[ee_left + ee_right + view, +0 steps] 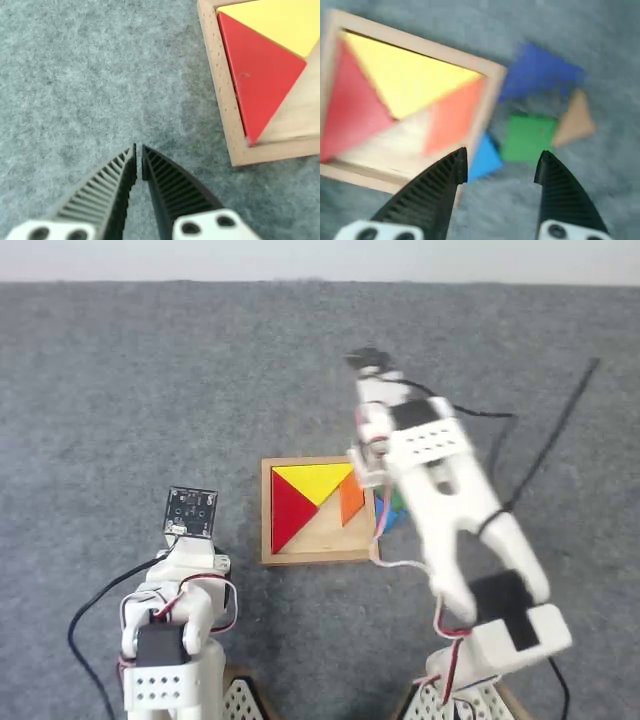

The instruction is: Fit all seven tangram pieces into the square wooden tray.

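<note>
**High view and both wrists: three pieces seated, four loose**

High view. Mid-bench (120,390) sits the tray (266,510), square to the arms. Inside it:
- the yellow triangle (315,480) lies along the far edge
- the red triangle (288,512) lies along the left edge
- the orange piece (351,502) lies against the right edge
- the near part is bare wood

To the near left stands the left arm (175,630), apart from the tray. Stretched forward along the tray's right side is the right arm (450,510), covering most of the loose pieces there.

Left wrist view. Noted the left jaws clenched, tips all but touching, nothing between them, over bare bench. One tray corner is close by, and the red triangle's point lies close to that corner.

Right wrist view. Noted the right jaws released, wide apart and empty, above the loose pieces.
- The light-blue piece (482,157) lies against the tray's outer rim.
- The green square (527,137) is just beside it.
- The dark-blue triangle (540,70) lies beyond the green square, near the rim.
- The tan triangle (575,120) is beside the green square, on the side away from the tray. Cannot tell whether these two touch.

All four lie on the bench, outside the tray.
</note>
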